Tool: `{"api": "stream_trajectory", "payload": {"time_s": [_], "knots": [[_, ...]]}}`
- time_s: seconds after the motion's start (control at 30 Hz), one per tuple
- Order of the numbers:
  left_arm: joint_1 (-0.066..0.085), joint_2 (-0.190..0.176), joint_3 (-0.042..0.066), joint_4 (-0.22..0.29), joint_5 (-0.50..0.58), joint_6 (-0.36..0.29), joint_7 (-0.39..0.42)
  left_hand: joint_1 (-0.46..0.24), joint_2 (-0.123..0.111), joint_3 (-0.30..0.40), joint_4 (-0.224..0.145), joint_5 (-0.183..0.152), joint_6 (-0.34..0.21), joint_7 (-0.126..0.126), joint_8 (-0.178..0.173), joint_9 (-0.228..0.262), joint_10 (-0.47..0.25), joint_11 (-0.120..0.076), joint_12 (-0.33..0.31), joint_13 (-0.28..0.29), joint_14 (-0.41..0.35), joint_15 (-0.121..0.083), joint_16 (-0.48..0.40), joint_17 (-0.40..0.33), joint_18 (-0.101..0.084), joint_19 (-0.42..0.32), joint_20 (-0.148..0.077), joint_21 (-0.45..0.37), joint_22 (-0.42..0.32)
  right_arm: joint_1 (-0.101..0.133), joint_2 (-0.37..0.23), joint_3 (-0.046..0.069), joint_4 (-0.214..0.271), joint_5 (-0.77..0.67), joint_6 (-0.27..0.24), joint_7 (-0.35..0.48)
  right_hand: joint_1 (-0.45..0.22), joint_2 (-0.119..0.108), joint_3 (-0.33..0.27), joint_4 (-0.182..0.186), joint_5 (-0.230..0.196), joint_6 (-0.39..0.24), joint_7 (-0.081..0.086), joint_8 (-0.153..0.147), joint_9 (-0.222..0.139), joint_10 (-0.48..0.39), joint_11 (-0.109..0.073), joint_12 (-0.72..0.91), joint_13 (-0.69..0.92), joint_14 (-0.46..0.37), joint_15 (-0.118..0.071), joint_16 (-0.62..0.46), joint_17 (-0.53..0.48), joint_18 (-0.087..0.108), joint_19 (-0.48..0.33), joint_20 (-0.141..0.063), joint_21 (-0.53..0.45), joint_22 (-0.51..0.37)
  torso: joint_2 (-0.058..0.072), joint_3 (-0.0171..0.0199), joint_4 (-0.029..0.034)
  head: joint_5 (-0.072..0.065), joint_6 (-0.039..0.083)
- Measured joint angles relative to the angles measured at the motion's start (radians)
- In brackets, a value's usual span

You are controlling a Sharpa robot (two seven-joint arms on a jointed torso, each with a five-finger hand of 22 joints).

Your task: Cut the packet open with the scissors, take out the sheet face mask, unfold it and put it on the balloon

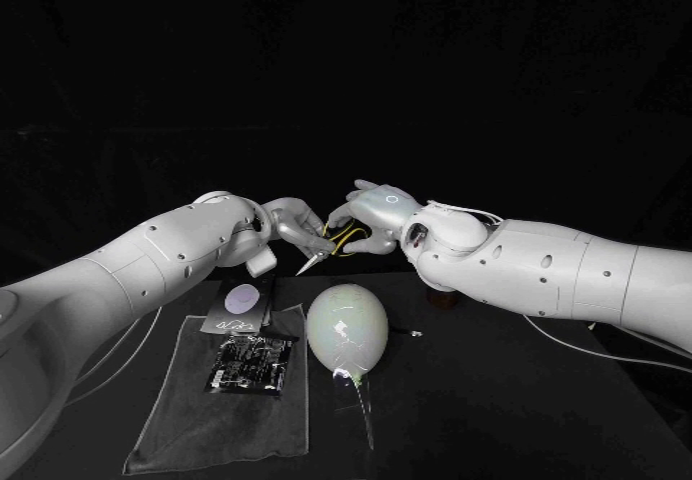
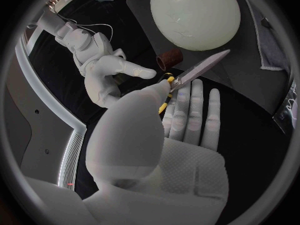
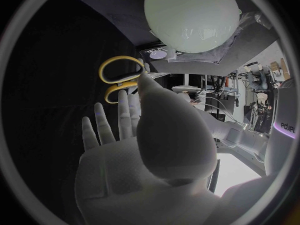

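Two white robot arms meet above the middle of a black surface (image 1: 505,400), their silver hands close together in the air. Between them is a pair of scissors (image 1: 326,252) with yellow handle loops and a pale blade that points down and towards the robot's left.

The left hand (image 1: 293,222) is grasping the scissors. In the left wrist view its thumb presses on them near the pivot, with its fingers lying flat behind the blades. The right hand (image 1: 372,213) sits at the handle end. In the right wrist view its thumb tip touches a yellow loop while its other fingers are straight and apart. This hand is not gripping the handles.

Below the hands, a grey cloth (image 1: 188,420) is spread on the surface. A black packet (image 1: 250,363) lies flat on it, well apart from both hands. At the far edge of the cloth lies a dark card with a pale circle (image 1: 241,302).

Just beside the cloth, on the robot's right of it, lies a pale, egg-shaped balloon (image 1: 346,328), its narrow end towards the robot. The packet is near the balloon but does not touch it.
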Motion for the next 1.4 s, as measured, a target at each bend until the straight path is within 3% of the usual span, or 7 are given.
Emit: {"api": "stream_trajectory", "payload": {"time_s": [0.27,0.5,0.63,0.83,0.93,1.13,1.4], "knots": [[0.001,-0.007,0.001,0.001,0.008,0.0,-0.017,-0.003,-0.002,0.001,-0.001,0.0,0.0,0.0,0.001,0.0,0.0,0.0,-0.002,0.0,0.001,-0.001,-0.004,0.001,0.0,0.0,0.0,0.004,0.002,0.001,-0.071,0.001,0.032,0.076,-0.166,0.08,0.019,-0.019,0.064,-0.008,0.0,0.032,0.04,-0.005,-0.048,0.072,0.051,-0.012,-0.004,0.283,-0.026,0.083,0.068,0.002,0.198,-0.006,0.062,0.054,0.0,-0.0001,-0.0008,0.001,0.001],[0.001,-0.017,0.0,0.007,0.011,-0.001,-0.025,-0.013,0.0,0.001,-0.001,0.0,0.0,0.0,0.004,0.0,0.0,0.0,-0.003,0.002,0.001,-0.001,-0.004,0.002,0.0,0.0,0.0,0.004,0.003,0.008,-0.143,0.007,0.064,0.281,-0.295,0.215,0.02,-0.02,0.104,-0.012,0.004,0.033,0.051,-0.012,-0.093,0.11,0.145,-0.015,-0.005,0.429,-0.036,0.11,0.038,0.104,0.55,-0.017,0.197,0.123,0.0,-0.0001,-0.0006,-0.002,0.005],[0.001,-0.027,-0.001,0.019,0.012,-0.003,-0.025,-0.014,-0.002,0.001,-0.001,0.0,0.0,0.0,0.004,0.0,0.0,0.0,-0.003,0.002,0.001,-0.001,-0.004,0.002,0.0,0.0,0.0,0.004,0.003,0.01,-0.17,0.009,0.061,0.431,-0.304,0.261,0.02,-0.02,0.132,-0.025,0.004,0.088,0.132,0.002,-0.112,0.203,0.184,-0.002,-0.002,0.648,-0.115,0.188,0.054,0.111,0.809,-0.096,0.317,0.159,0.0,-0.0001,-0.0004,-0.002,0.008],[0.001,-0.048,-0.001,0.046,0.012,-0.009,-0.021,-0.018,-0.006,0.001,-0.002,0.0,-0.002,-0.002,0.004,0.001,0.0,0.0,-0.004,0.002,0.001,-0.001,-0.004,0.002,0.0,0.0,0.0,0.004,0.003,0.012,-0.168,0.01,0.019,0.653,-0.237,0.264,-0.026,-0.036,0.126,-0.008,0.01,0.13,0.185,0.013,-0.132,0.291,0.16,-0.001,0.001,0.946,-0.181,0.352,0.15,0.11,1.049,-0.17,0.495,0.257,0.0,0.0001,-0.0004,-0.003,0.011],[0.001,-0.055,-0.001,0.057,0.012,-0.015,-0.019,-0.024,-0.012,0.037,-0.037,-0.001,-0.002,-0.001,0.004,0.008,0.0,0.0,-0.006,0.002,0.001,-0.001,-0.004,0.002,-0.001,0.0,0.0,0.004,0.002,0.012,-0.154,0.01,-0.004,0.738,-0.166,0.244,-0.065,-0.038,0.085,-0.007,0.009,0.107,0.2,0.013,-0.15,0.267,0.162,-0.016,0.001,0.999,-0.186,0.499,0.256,0.076,1.171,-0.185,0.818,0.6,0.001,0.0,0.0,-0.003,0.013],[0.001,-0.063,-0.001,0.075,0.012,-0.025,-0.014,-0.024,-0.012,0.037,-0.037,-0.003,-0.002,-0.001,0.004,0.009,0.001,-0.001,-0.006,0.002,0.001,-0.001,-0.004,0.002,-0.001,0.0,0.0,0.004,0.002,0.008,-0.123,0.01,-0.03,0.839,-0.038,0.203,-0.069,-0.019,0.019,-0.019,0.01,0.081,0.209,0.021,-0.186,0.226,0.174,-0.016,0.001,1.005,-0.181,0.89,0.597,0.026,1.221,-0.175,1.178,1.009,0.002,0.0,0.0006,-0.005,0.014],[0.001,-0.067,0.0,0.095,0.011,-0.035,-0.007,-0.024,-0.012,0.037,-0.037,0.0,-0.003,0.0,0.003,0.015,0.001,-0.001,-0.007,0.001,0.001,-0.001,-0.004,0.002,-0.001,0.0,0.0,0.004,0.003,-0.005,-0.085,0.009,-0.048,0.896,0.091,0.161,-0.066,0.0,-0.022,-0.023,0.009,0.068,0.219,0.025,-0.211,0.193,0.187,-0.016,-0.002,1.006,-0.168,1.049,0.726,0.016,1.234,-0.163,1.296,1.155,0.001,-0.0004,0.0004,-0.005,0.012]]}}
